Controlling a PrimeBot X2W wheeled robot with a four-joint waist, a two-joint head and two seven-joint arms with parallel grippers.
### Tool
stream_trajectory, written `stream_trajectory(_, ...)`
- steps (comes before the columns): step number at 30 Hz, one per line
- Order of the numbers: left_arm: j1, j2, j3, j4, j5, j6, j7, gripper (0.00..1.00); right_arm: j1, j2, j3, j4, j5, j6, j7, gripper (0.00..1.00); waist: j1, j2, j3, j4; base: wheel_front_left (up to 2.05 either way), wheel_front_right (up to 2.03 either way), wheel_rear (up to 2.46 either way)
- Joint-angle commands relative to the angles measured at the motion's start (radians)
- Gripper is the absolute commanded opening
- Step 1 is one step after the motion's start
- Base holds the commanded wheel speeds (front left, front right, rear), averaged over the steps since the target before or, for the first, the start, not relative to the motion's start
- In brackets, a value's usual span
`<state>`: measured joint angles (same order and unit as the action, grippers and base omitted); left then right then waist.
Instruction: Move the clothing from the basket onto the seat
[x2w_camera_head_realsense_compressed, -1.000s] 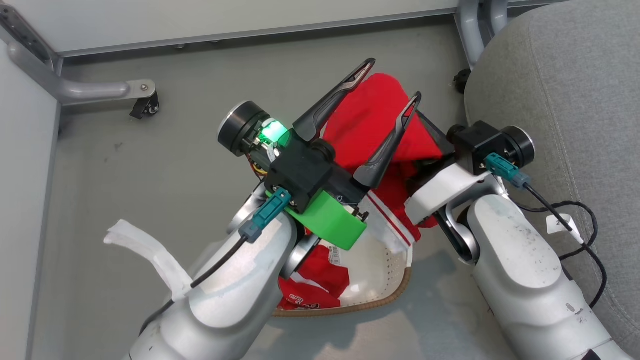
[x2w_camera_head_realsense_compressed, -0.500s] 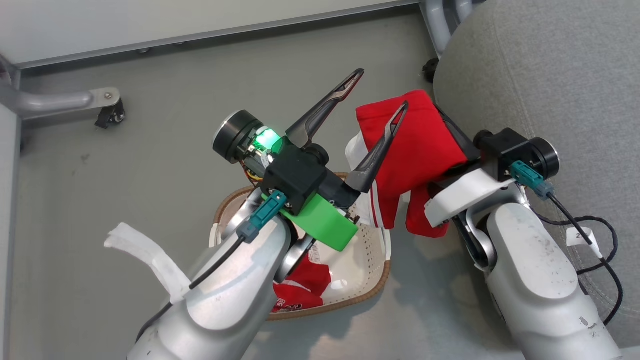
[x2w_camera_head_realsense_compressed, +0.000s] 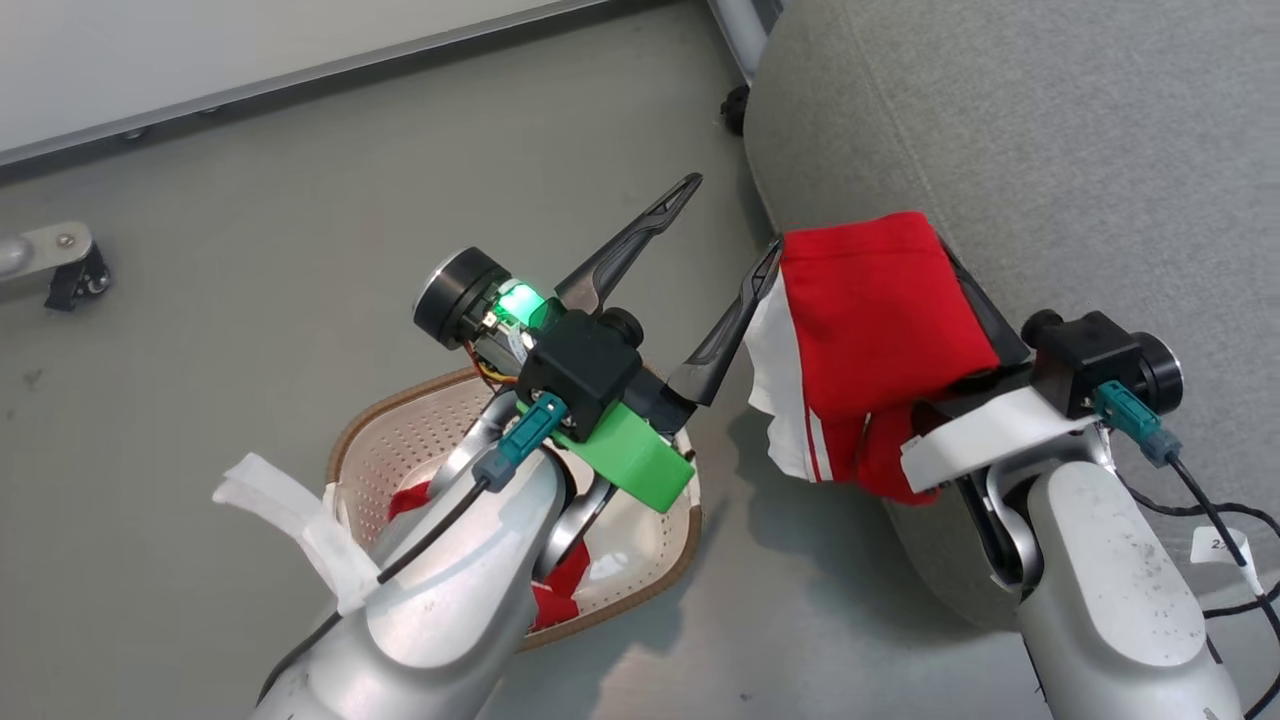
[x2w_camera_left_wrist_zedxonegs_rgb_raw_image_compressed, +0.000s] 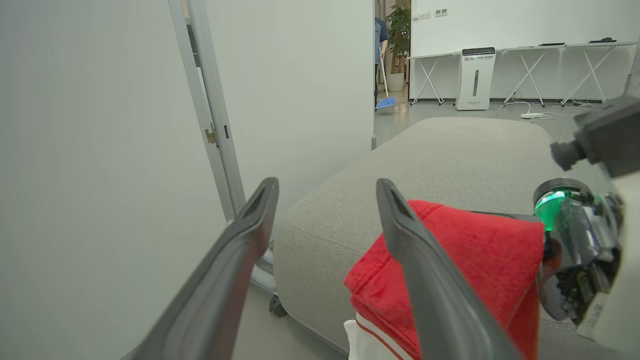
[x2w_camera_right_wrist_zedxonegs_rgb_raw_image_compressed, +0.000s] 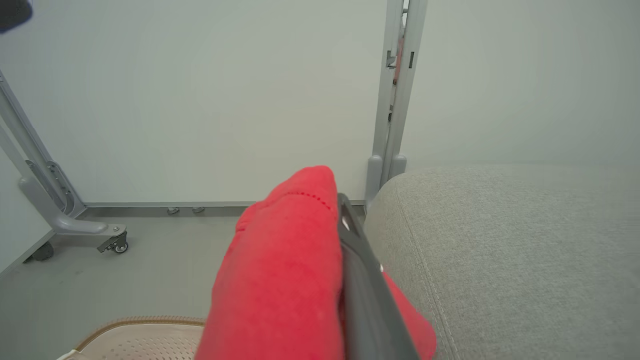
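Head view: 1 basket (x2w_camera_head_realsense_compressed: 400, 450), 1 seat (x2w_camera_head_realsense_compressed: 1050, 150), 1 garment (x2w_camera_head_realsense_compressed: 880, 310) held.

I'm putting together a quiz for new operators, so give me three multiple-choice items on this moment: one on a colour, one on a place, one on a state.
1. The basket has a rim of which colour?
A) blue
B) brown
C) black

2. Where is the red garment that the right tool grips?
A) down in the basket
B) spread flat on the floor
C) in the air at the edge of the seat

3. How is the left tool?
A) open, holding nothing
B) shut on the garment
C) shut on a basket handle

Answers:
1 B, the woven-look band around the top is brown.
2 C, it hangs from the tool against the seat's side.
3 A, its jaws stand wide apart with nothing between them.
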<state>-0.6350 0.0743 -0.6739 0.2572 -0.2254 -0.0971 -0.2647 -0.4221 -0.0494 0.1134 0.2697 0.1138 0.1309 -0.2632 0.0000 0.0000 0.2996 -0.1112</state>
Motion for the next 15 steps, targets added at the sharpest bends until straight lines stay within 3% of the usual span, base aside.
stream_trajectory(1, 0.014, 0.007, 0.003, 0.003, 0.013, -0.003, 0.001, 1.0, 0.019, -0.002, -0.006, -0.012, -0.003, 0.0, -0.002, 0.0, 0.0, 0.0, 0.007, -0.055, 0.0, 0.0, 0.0)
stream_trajectory(15, 0.022, 0.016, 0.014, 0.024, 0.029, -0.008, 0.001, 1.0, 0.092, -0.002, -0.057, -0.069, 0.036, 0.0, -0.002, 0.0, 0.0, 0.0, 0.02, -0.172, 0.0, 0.0, 0.0)
